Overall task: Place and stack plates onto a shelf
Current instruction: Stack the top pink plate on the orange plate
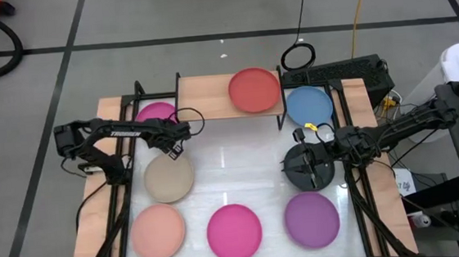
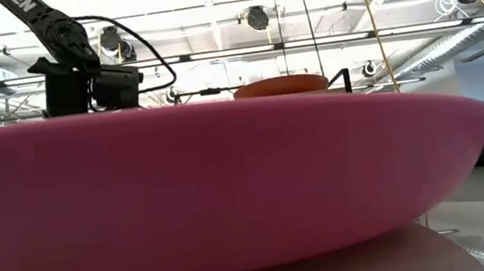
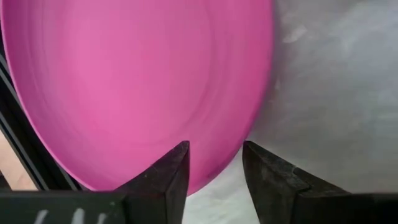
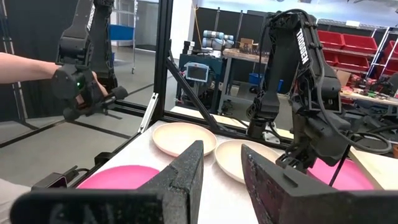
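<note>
Your left claw (image 1: 175,148) is closing on the rim of the magenta plate (image 1: 157,114) by the shelf, grasping nothing yet. Your right claw (image 1: 302,160) is hovering over the black plate (image 1: 311,170), fingers spread, also empty. On the counter (image 1: 233,177), you are looking at a job barely begun: the shelf (image 1: 210,95) is carrying only the red plate (image 1: 254,90). The blue plate (image 1: 309,106), peach plate (image 1: 158,232), second magenta plate (image 1: 234,231) and purple plate (image 1: 311,219) are all waiting to be stacked.
</note>
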{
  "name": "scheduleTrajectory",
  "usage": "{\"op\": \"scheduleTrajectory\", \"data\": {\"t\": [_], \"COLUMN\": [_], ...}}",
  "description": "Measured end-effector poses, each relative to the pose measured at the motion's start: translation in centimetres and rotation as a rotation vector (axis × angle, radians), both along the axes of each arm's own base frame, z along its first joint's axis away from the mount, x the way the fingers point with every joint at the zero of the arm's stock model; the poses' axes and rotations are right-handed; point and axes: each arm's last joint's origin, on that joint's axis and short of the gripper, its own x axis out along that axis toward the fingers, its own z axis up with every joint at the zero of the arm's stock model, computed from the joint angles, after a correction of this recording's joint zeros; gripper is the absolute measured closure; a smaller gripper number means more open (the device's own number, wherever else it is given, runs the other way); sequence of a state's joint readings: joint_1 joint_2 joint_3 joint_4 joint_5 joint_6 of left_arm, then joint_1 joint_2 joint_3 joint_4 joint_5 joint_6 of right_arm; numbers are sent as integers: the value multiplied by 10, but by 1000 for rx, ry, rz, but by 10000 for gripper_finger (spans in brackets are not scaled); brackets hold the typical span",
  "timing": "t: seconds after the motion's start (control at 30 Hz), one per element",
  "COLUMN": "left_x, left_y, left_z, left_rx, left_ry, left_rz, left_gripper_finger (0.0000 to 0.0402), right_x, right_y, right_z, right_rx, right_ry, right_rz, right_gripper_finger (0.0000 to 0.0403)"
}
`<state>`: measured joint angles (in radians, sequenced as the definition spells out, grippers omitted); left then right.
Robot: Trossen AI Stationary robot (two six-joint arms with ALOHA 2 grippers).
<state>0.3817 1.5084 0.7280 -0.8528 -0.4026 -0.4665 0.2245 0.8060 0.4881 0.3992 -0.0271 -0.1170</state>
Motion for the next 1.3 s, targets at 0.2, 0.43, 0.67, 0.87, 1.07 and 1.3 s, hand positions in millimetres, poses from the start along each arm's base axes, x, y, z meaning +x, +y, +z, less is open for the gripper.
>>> {"op": "scheduleTrajectory", "data": {"t": [0.2, 0.43, 0.67, 0.87, 1.07, 1.3], "left_x": [0, -8, -23, -33, -43, -19], "left_y": [0, -3, -10, -14, -19, -33], "left_z": [0, 6, 33, 80, 153, 241], "left_rx": [-4, -52, -27, 130, 285, 432], "left_ry": [5, 46, 50, -121, -387, -805], "left_rz": [-9, 26, 111, 142, 140, -82], "left_gripper_finger": [329, 392, 394, 394, 394, 394], "right_x": [0, 0, 0, 0, 0, 0], "right_y": [0, 0, 0, 0, 0, -2], "right_z": [-1, -1, -1, -1, -1, -1], "right_rx": [-1, -1, -2, -2, -3, -34], "right_ry": [8, 9, 9, 9, 9, 0], "right_rz": [0, 0, 0, 0, -1, -60], "right_gripper_finger": [312, 312, 312, 312, 312, 312]}}
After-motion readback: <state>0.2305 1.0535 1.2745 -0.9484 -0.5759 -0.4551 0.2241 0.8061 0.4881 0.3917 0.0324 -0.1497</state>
